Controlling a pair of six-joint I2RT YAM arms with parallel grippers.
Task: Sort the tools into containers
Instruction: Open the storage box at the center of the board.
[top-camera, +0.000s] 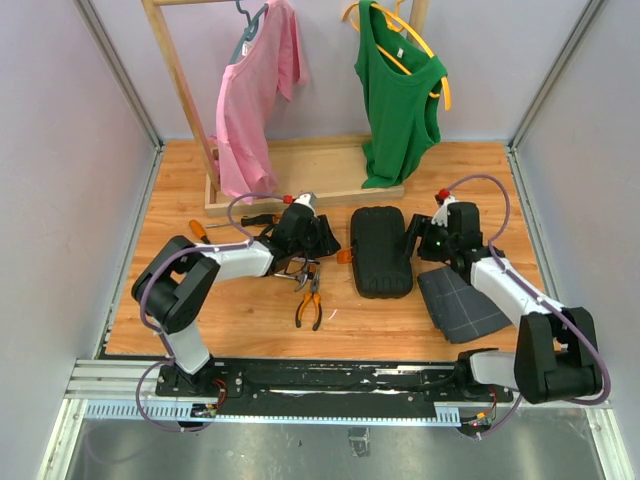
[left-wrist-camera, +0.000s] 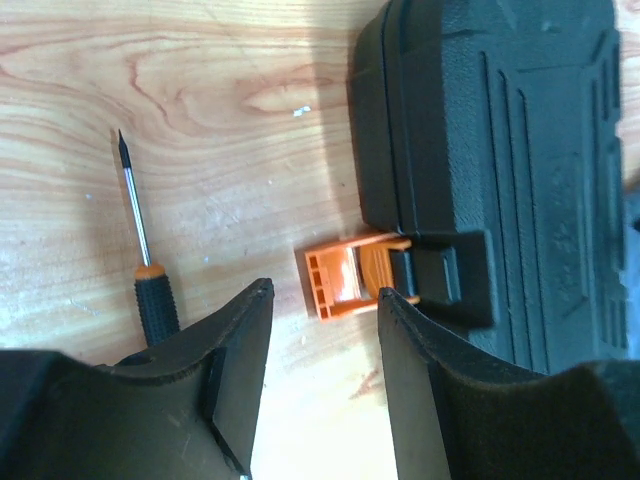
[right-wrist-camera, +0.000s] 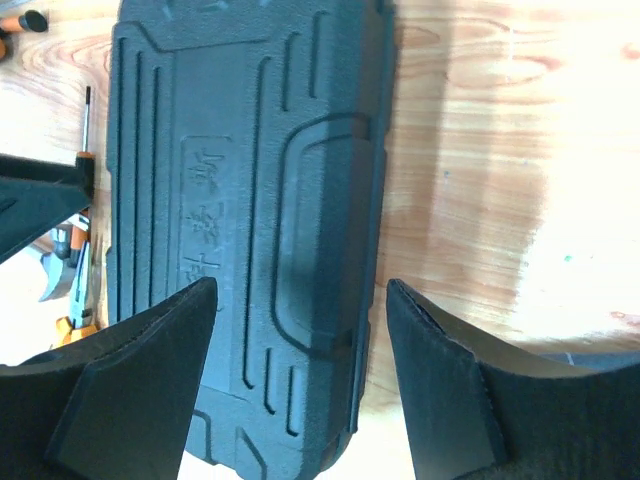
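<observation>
Case latch (left-wrist-camera: 345, 282) btw left gripper (left-wrist-camera: 323, 298) jaws

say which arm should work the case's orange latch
Left: the left gripper, open, sits right at the orange latch of the closed tool case; the right gripper straddles the case's opposite edge.

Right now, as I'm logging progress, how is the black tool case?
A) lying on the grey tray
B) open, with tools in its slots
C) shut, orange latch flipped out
C: the tool case lies shut, its orange latch swung outward, and the pliers lie outside it.
</observation>
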